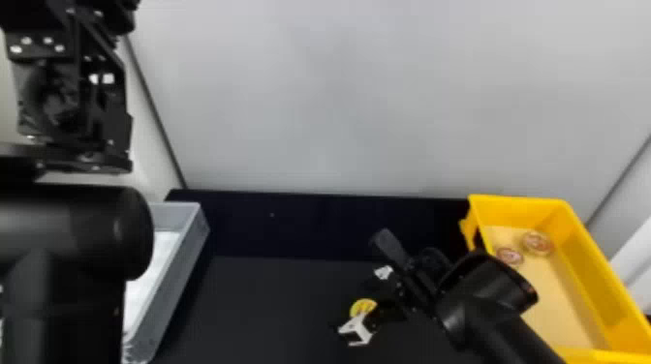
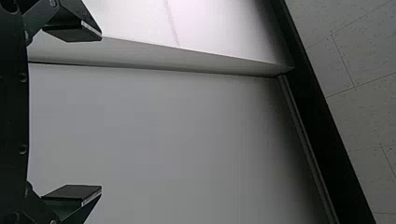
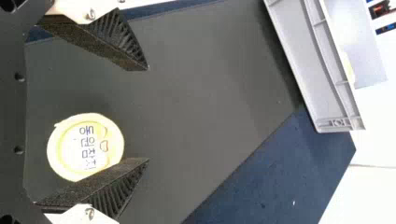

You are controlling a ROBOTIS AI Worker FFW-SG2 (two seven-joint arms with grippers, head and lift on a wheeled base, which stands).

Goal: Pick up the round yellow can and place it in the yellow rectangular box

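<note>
- Left arm (image 1: 77,232): nearest the head camera, well to the left of the right claw.
- Left claw (image 1: 72,92): on that arm, raised, spread wide, nothing between the fingers.
- Right arm (image 1: 484,310): comes in behind the right claw, from its right.
- Right claw (image 1: 357,299): spread, low at the dark table (image 1: 271,300), not pinching.
- Round yellow can (image 1: 363,307): flat on table, between right claw's fingers, in from the tips; right beside one finger, apart from the other. Contact: can't tell.
- Grey bin (image 1: 181,276): left of right claw.
- Yellow box (image 1: 586,261): right of right claw.
- Two round items (image 1: 537,243): inside box, toward its far end.
- Grey wall (image 1: 319,97): beyond everything.
</note>
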